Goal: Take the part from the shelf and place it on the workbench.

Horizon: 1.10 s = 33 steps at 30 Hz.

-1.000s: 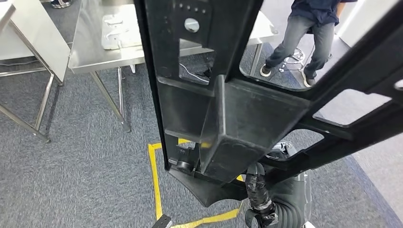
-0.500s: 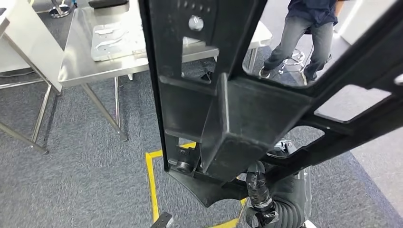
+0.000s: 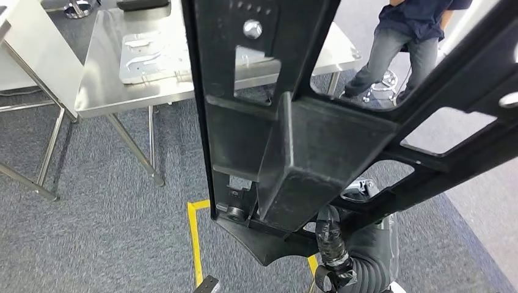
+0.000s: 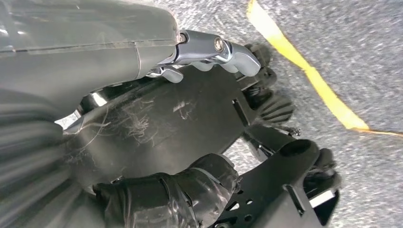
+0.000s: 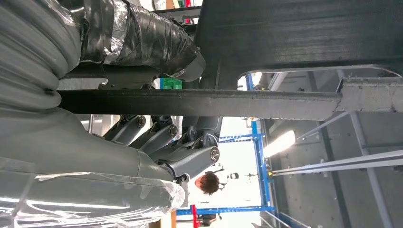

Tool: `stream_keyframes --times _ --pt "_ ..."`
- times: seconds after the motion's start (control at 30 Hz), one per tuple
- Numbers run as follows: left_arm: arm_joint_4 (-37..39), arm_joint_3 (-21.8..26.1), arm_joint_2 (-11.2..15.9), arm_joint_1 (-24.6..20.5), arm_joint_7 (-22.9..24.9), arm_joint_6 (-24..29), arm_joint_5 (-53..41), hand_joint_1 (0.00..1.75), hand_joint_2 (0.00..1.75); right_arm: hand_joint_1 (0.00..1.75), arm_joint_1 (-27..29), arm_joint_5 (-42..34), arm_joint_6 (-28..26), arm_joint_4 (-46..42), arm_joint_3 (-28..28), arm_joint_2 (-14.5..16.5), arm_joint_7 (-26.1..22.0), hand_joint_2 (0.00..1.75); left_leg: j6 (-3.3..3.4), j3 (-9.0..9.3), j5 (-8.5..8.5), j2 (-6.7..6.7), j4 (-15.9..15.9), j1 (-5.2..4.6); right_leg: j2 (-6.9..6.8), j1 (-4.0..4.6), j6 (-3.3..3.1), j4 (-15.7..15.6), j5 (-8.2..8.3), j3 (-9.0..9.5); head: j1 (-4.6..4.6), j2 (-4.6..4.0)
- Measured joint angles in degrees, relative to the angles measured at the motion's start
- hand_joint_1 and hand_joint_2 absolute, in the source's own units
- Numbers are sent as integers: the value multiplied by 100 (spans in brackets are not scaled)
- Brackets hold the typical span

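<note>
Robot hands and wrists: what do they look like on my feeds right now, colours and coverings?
The left hand has a smooth grey cover, silver metal finger links and a thumb wrapped in glossy black tape. The right hand shows a grey ribbed wrist boot, clear plastic film over its grey shell, black tape on its thumb and grey bolted fingers. From the head view, that ribbed boot and taped thumb show too.

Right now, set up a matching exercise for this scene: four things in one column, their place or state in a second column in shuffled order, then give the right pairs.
Things:
1. black part
2. steel workbench
3. yellow tape
4. person

Places or states:
A. stuck in lines on the grey carpet
B. sitting on a stool beside the workbench, at the upper right
C. held up close to the head camera by both hands
D. standing on the carpet ahead, a metal plate on its top

Pairs: 1-C, 2-D, 3-A, 4-B
</note>
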Motion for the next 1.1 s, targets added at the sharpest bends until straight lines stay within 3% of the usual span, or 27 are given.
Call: stream_keyframes --times 0.07,0.13,0.2,0.27,0.37,0.4,0.43,0.5,0.53,0.63,0.73,0.8,0.87,0.9,0.93,1.0,1.03,1.1 --pt "3 -1 4 -8 2 1 0 0 175 175 12 -4 -2 12 -2 -3 -2 175 -96 15 -120 -11 90 6 -15 3 -52 -296 209 25 31 0" --pt "4 -2 7 -8 3 2 -1 0 175 175 23 -6 -1 19 -4 -5 -3 175 -173 19 -187 -6 140 3 -27 32 -182 -282 171 21 35 0" --pt "3 -2 6 -8 4 2 -2 0 175 175 17 -8 -1 19 -6 -2 -4 175 -224 -1 -225 12 267 21 -19 33 -269 -301 182 99 11 0" --pt "3 -2 3 -25 4 2 -1 0 175 175 8 -9 -1 19 -7 2 -8 175 -274 -277 -328 29 764 43 -21 31 -328 -330 152 185 -4 0" --pt "3 -2 0 -48 -6 4 -2 0 175 175 11 -13 -1 19 -7 3 -11 175 -313 -928 -620 35 1679 54 -18 63 -371 -341 65 279 -11 0" --pt "3 -2 0 -57 -6 5 -3 0 175 175 12 -16 -1 19 -7 3 -11 175 -303 -1033 -598 35 1732 53 -13 74 -375 -342 30 323 -12 0" --pt "3 -2 0 -64 -3 5 -3 0 175 175 12 -19 -1 19 -7 3 -11 175 -278 -1036 -445 35 1581 48 -5 85 -377 -344 -9 379 -10 0" --pt "3 -2 1 -56 1 8 -1 0 175 175 11 -26 -1 19 -8 3 -18 175 -192 -824 60 46 892 8 9 92 -372 -361 -84 490 -8 0" --pt "4 -2 7 -49 3 10 1 0 175 175 15 -35 -2 20 -8 3 -29 175 -146 -727 176 56 601 -29 17 91 -360 -383 -111 538 -3 0" --pt "5 -2 27 -38 6 14 2 0 175 175 26 -91 -7 22 -9 3 -79 175 6 -564 131 48 190 -126 11 91 -269 -418 -99 634 -19 0" --pt "5 -2 28 -20 14 14 4 0 175 175 23 -152 -10 21 -13 3 -97 175 83 -282 268 39 -41 -78 1 107 -205 -223 -160 674 -24 0" --pt "5 -2 24 -27 17 14 5 0 175 175 9 -138 -26 21 -26 3 -88 175 99 -172 263 47 -88 -59 7 103 -168 240 -428 435 -19 0" --pt "5 -2 16 -24 21 15 7 0 175 175 10 -69 -45 28 -37 1 -54 175 107 -149 224 29 -83 -54 8 92 -102 784 -664 29 -10 0" --pt "5 -2 13 -14 26 16 7 0 175 175 15 -31 -52 33 -39 0 -26 175 98 -131 198 9 -79 -49 8 76 -68 882 -653 -106 -9 0" --pt "5 -2 12 -3 31 17 7 0 175 175 17 2 -62 38 -39 -1 3 175 81 -107 167 -19 -70 -38 8 54 -40 794 -522 -151 -7 0" --pt "5 -2 12 5 37 21 8 0 175 175 21 49 -96 44 -40 -2 48 175 20 -53 81 -89 -24 -3 73 -5 16 185 -23 -8 -5 0" --pt "6 -3 13 -5 38 27 9 0 175 175 25 64 -111 50 -41 -3 58 175 -20 -47 35 -125 26 12 144 -18 26 -116 103 56 8 0" --pt "6 -4 15 -22 46 44 12 0 175 175 38 81 -128 65 -43 -6 79 175 -101 -97 -41 -187 118 22 244 -13 -41 -333 139 109 28 0"
